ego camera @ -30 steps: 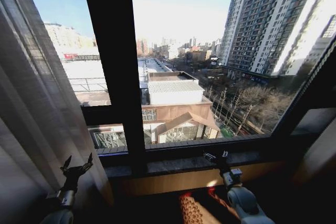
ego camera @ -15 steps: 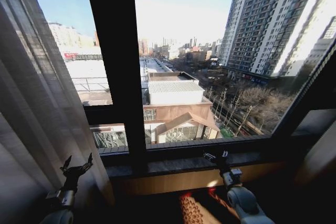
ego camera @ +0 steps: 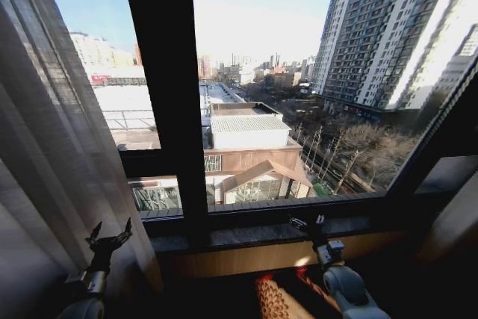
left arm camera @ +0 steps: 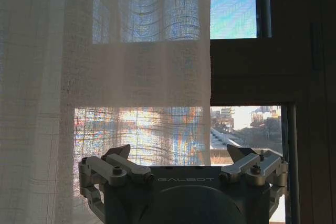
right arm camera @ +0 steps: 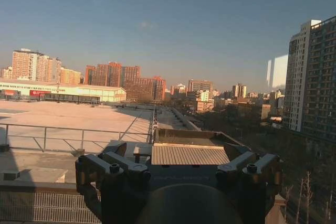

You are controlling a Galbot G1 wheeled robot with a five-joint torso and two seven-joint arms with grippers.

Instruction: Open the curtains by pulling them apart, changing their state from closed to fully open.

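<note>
1. Nothing among the objects has moved since a second ago — just the camera, drifting slightly.
2. Curtains (ego camera: 52,147) hang bunched at nine o'clock.
3. Left gripper (ego camera: 109,238) at seven o'clock, fingers spread wide, empty.
4. Right gripper (ego camera: 308,223) at five o'clock — wide, empty, near the windowsill (ego camera: 246,235).

"galbot" — embossed on the left gripper (left arm camera: 181,153) body

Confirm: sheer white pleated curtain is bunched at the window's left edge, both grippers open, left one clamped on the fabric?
Not clamped. The left wrist view shows the left gripper open and empty, with the sheer white pleated curtain hanging beyond its fingers. The rest holds: curtain at the left edge, right gripper open too.
</note>
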